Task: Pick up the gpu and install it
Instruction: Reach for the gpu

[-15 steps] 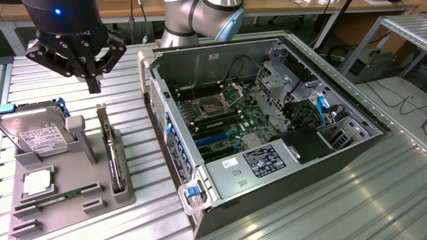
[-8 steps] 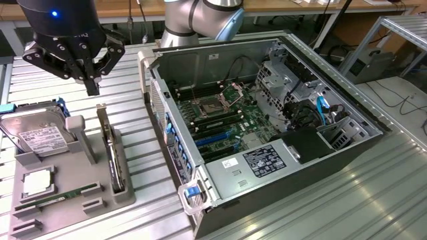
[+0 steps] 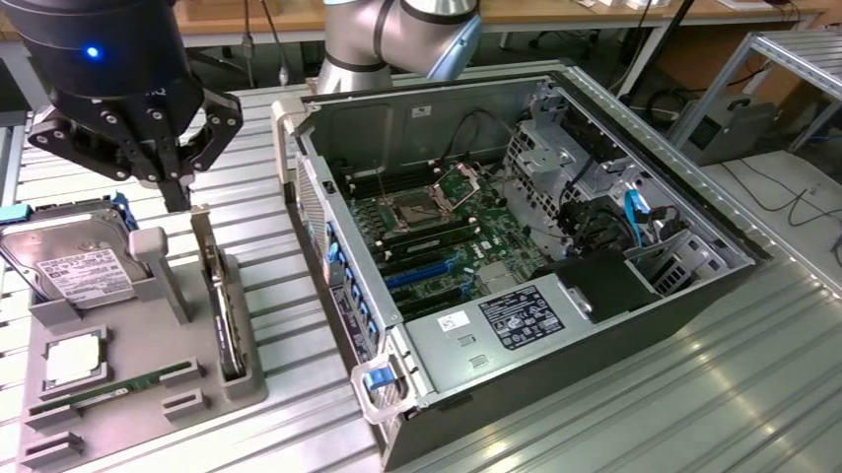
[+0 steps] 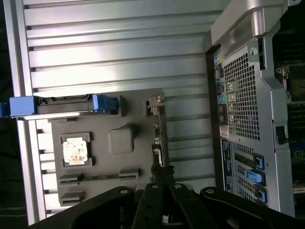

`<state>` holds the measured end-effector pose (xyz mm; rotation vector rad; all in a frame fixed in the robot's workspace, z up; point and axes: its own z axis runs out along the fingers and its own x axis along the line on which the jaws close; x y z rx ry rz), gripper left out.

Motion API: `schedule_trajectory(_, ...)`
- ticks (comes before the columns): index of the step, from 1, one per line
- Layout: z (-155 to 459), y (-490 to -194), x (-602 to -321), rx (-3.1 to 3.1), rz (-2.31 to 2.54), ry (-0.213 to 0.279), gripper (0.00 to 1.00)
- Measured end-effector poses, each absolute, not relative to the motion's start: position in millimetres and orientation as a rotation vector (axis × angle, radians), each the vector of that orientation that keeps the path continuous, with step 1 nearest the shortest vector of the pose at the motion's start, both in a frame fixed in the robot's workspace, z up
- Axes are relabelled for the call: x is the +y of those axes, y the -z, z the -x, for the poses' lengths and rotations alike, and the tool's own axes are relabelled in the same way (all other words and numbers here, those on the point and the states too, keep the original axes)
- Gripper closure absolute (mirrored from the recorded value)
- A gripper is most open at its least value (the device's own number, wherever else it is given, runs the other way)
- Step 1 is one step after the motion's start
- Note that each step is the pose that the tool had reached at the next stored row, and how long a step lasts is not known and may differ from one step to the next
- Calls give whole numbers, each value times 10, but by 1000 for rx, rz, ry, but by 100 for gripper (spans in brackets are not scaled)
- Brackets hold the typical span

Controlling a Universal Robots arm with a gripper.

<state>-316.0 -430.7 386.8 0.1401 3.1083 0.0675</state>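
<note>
The gpu is a thin black card with a silver bracket at its far end. It stands on edge in a slot along the side of the grey holder tray nearest the case. In the wrist view the gpu appears edge-on, running toward my fingertips. My gripper hangs above the tray over the card, shut with nothing between its fingers. Seen from the wrist, the gripper has its black fingers meeting in line with the card's edge.
The open computer case lies on the exterior view's right, with blue expansion slots on its motherboard. The tray also holds a hard drive, a CPU and a green RAM stick. The table is ribbed metal.
</note>
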Motion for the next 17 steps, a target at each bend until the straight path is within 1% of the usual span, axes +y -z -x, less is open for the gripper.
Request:
schedule_trajectory(11,3192,-3869,-4704,3108,-140,-67,89)
schedule_trajectory(14,3198,-3868,-4765,3108,-140,-67,89)
schedule_trajectory(17,3198,-3869,-4766,3108,-140,-67,89)
